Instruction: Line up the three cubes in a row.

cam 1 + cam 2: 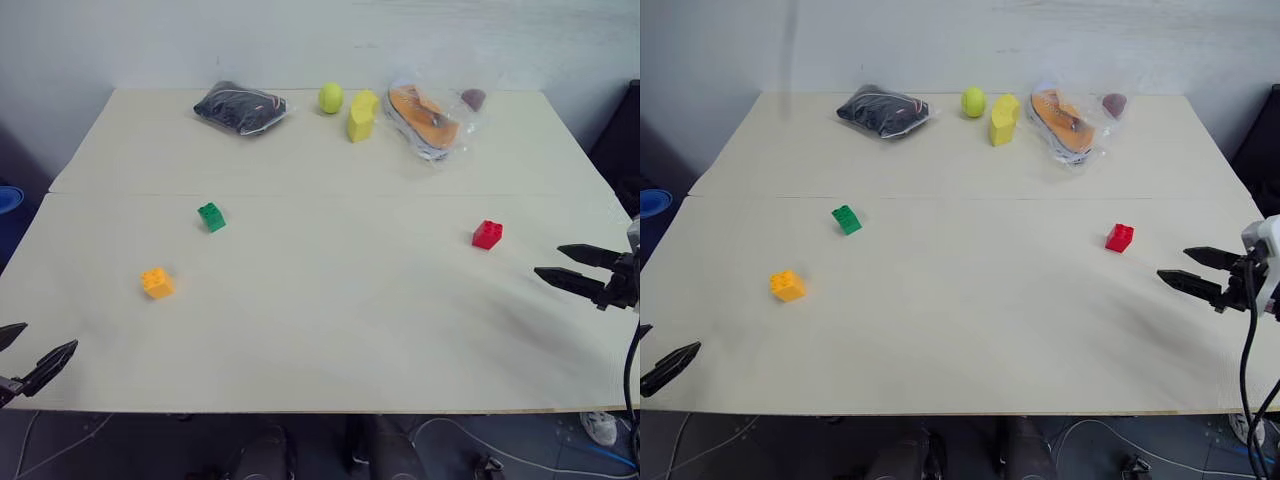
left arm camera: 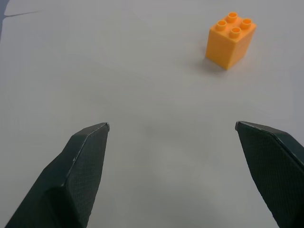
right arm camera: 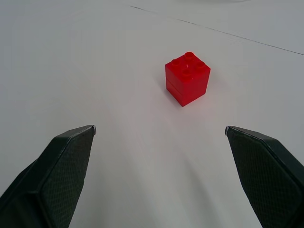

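Three studded cubes lie apart on the pale table. The green cube sits left of centre, the orange-yellow cube nearer the front left, the red cube on the right. My left gripper hovers open at the front left corner, short of the orange-yellow cube. My right gripper is open at the right edge, pointing left at the red cube, which stands a short way ahead of its fingers. Nothing is held.
Along the back edge lie a dark bundle in a clear bag, a yellow-green ball, a pale-yellow curved block and a bagged shoe. A seam crosses the table.
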Robot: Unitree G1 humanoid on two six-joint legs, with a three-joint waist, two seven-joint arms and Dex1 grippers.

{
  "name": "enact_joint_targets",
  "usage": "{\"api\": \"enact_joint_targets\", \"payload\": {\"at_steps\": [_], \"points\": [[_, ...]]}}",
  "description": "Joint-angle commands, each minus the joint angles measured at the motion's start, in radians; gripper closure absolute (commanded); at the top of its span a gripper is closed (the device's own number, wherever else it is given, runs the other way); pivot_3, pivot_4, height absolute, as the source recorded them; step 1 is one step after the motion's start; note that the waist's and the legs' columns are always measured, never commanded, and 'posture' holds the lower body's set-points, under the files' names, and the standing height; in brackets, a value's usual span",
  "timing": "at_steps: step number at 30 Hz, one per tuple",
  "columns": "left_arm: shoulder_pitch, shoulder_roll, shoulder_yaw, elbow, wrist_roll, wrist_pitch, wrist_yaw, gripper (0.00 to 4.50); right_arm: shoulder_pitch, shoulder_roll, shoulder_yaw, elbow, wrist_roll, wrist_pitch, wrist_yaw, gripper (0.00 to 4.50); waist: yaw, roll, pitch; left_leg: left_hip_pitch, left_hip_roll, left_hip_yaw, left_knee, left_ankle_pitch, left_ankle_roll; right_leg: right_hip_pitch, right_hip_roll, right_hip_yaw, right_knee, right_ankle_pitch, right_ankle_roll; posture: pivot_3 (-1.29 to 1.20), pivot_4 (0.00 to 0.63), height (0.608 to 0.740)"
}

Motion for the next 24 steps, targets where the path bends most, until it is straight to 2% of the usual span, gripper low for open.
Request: {"api": "enact_joint_targets", "payload": {"at_steps": [1,13,17,21,24], "points": [[0.002,-0.002,0.021,-0.04,-0.013,0.018,0.028,0.02,0.024,0.01,-0.029,-0.075,0.019,0.023,-0.019,0.0,0.0,0.0,0.0,0.0,0.0,0.0,0.0,0.0,0.0,0.0,0.0,0.0,0.0,0.0,0.0,0.0,0.15,0.74],[-0.017,0.01,-0.011,-0.054,0.016,0.022,0.066,0.02,0.05,0.018,-0.054,-0.126,0.022,0.033,-0.078,0.0,0.0,0.002,-0.001,0.0,0.0,0.0,0.0,0.0,0.0,0.0,0.0,0.0,0.0,0.0,0.0,0.0,0.15,0.74],[-0.061,0.006,-0.044,-0.093,0.008,0.058,0.107,0.02,0.041,0.084,-0.061,-0.177,-0.017,-0.015,-0.24,0.0,0.001,0.002,-0.001,0.0,0.0,0.0,0.0,0.0,0.0,0.0,0.0,0.0,0.0,0.0,0.0,0.0,0.15,0.74],[-0.132,0.043,-0.115,-0.177,-0.009,0.101,0.112,0.02,0.045,0.172,-0.065,-0.35,-0.014,0.102,-0.449,0.0,0.001,0.002,-0.001,0.0,0.0,0.0,0.0,0.0,-0.001,0.0,0.0,0.0,0.001,0.0,0.0,0.0,0.15,0.74],[-0.211,0.07,-0.197,-0.281,-0.084,0.167,0.091,0.02,0.022,0.259,-0.082,-0.47,0.012,0.184,-0.608,0.0,0.001,0.002,-0.001,0.0,0.0,0.0,0.0,0.001,-0.001,0.0,0.0,0.0,0.001,0.0,0.0,0.0,0.15,0.74]]}}
